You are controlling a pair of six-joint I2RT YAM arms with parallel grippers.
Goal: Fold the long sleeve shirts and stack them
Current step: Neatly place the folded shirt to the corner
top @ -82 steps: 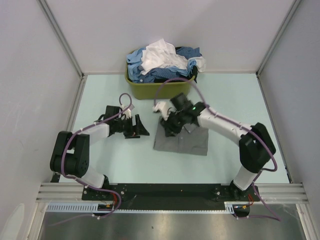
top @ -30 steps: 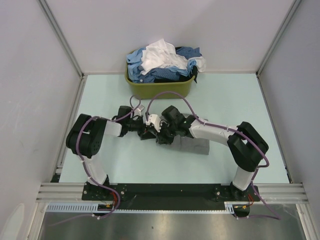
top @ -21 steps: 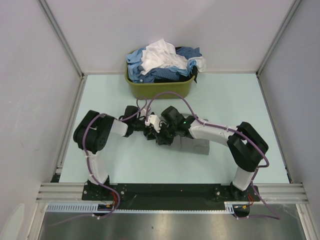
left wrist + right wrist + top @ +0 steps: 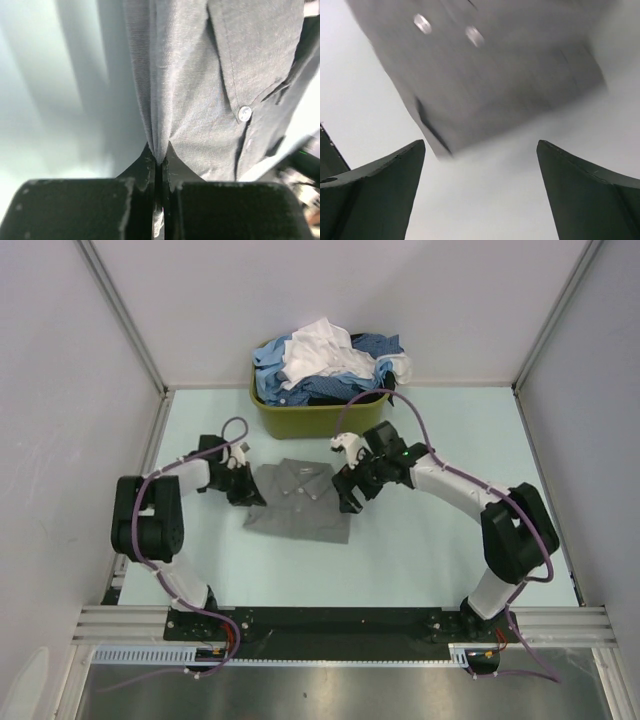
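Placement step: folded grey shirt (image 4: 300,508) flat on tabletop (image 4: 450,540), left hand (image 4: 158,159) clenched on its edge, right hand (image 4: 352,490) spread wide and empty; next probably needs sliding it to a stacking spot.

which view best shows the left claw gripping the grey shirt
Left wrist: close up, the left claw shut on a fold of the grey shirt. Top external shows it tiny at the shirt's edge; right wrist misses it.
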